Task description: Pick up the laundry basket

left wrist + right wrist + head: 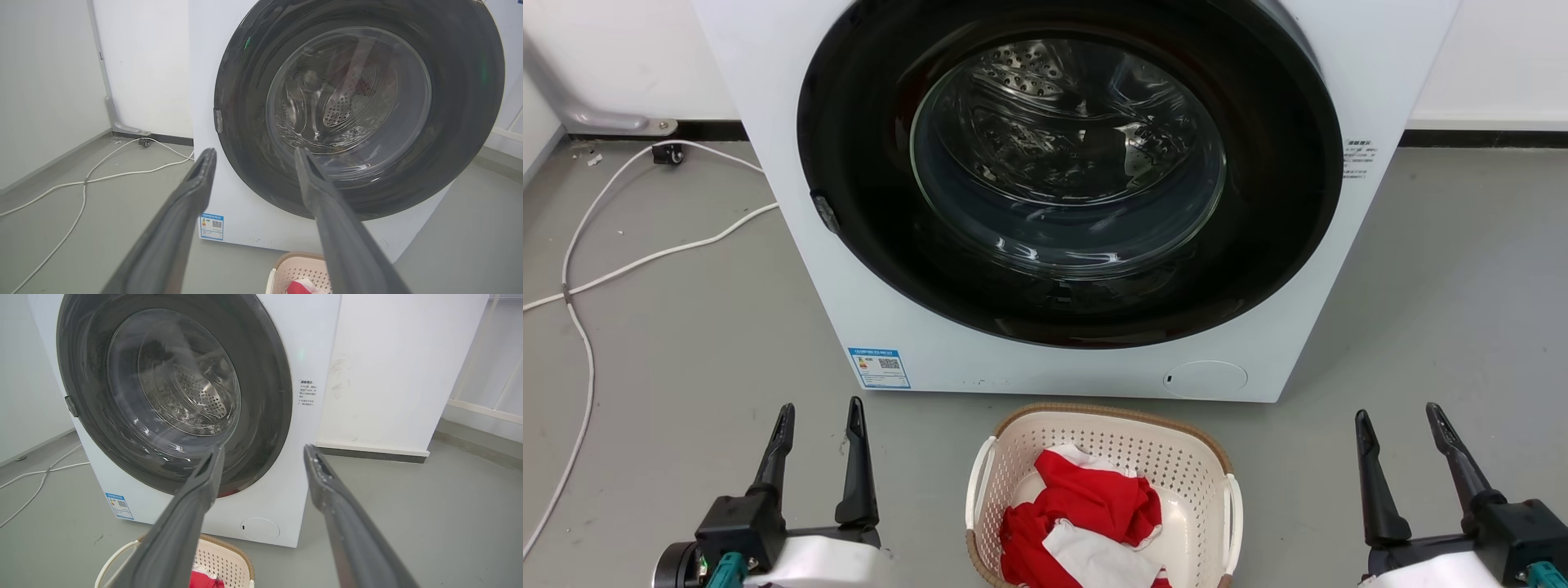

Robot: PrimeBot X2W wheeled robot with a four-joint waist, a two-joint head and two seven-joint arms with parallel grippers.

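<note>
On the floor (686, 367), at 6 o'clock in my head view, sits the laundry basket (1143, 453). It is just in front of the washing machine (915, 327), which fills 12 o'clock. The basket has a left handle (974, 482) at its 9 o'clock and a right handle (1235, 510) at its 3 o'clock. My left pincer (821, 404) is at 8 o'clock and my right pincer (1396, 410) is at 4 o'clock. Both are released with nothing in them, and both are well apart from the basket.

Here is what I think could go wrong. If I grab just one handle, the basket may tip and the red and white cloth (1086, 506) may fall out. The handles look thin and smooth, so my fingers (856, 465) may slip off. If one pincer gets there first, it may push the basket away. The machine is close, so a lift may bump it.

Now I count. One basket. Two handles. One heap of cloth; I cannot tell how many pieces. One washing machine. Two pincers, with two dark fingers each. A white cable (645, 261) lies at 9 o'clock; I cannot tell if it is one or two.
</note>
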